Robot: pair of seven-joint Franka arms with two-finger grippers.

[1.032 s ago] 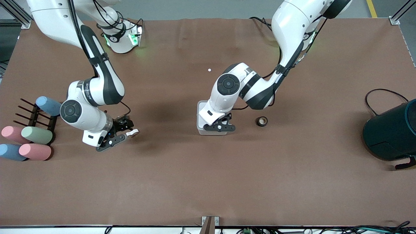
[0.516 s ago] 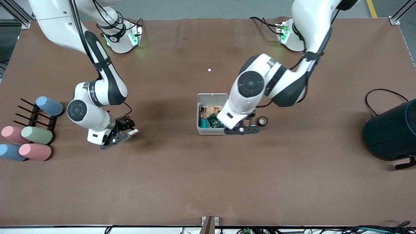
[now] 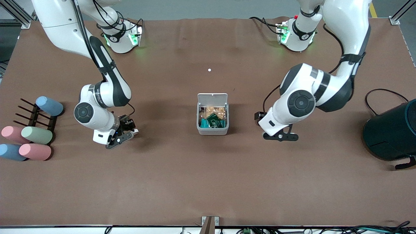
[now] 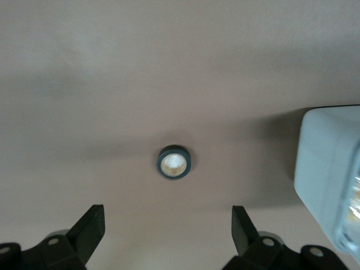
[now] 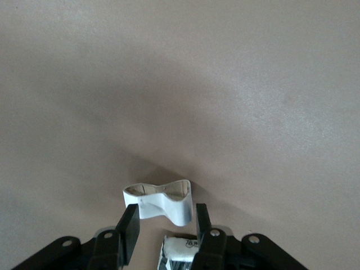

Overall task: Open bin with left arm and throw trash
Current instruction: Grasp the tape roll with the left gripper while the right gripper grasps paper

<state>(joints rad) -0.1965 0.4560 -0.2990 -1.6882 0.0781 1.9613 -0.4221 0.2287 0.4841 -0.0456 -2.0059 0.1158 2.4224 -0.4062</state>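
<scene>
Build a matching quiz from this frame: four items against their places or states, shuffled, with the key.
Items
1. small white square plastic bin
2. black ring with pale centre
3. white wavy scrap
4. large dark teal cylinder

Places or states
A. at the tips of the right gripper
B. lid up, wrappers inside
C. at the left arm's end of the table
D. lying on the table below the open left gripper

Pairs: 1-B, 2-D, 3-A, 4-C
</scene>
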